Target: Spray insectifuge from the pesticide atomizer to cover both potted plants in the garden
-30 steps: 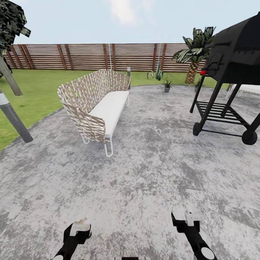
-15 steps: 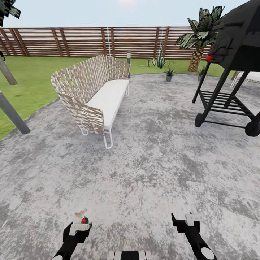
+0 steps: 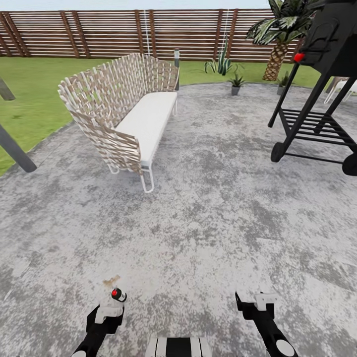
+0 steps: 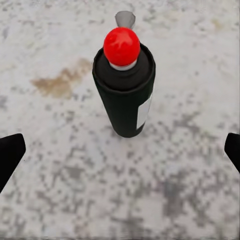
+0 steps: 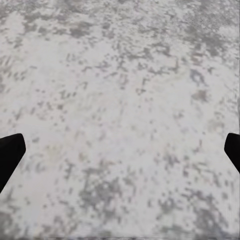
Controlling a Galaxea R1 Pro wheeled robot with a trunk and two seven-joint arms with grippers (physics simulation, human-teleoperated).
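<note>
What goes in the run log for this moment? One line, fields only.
stage: approach | target: pesticide atomizer upright on patio | left gripper: open, facing it, no contact | right gripper: open, empty | potted plants: far ahead

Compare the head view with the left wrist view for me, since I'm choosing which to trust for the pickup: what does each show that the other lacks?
Head view alone: the wicker bench, the black grill, the slat fence, the palm, two potted plants at the patio's far edge, and the right gripper.

Left wrist view alone: the white label on the bottle's side.

Both: the pesticide atomizer upright on the stone patio, with its red top, ahead of the open left gripper.
</note>
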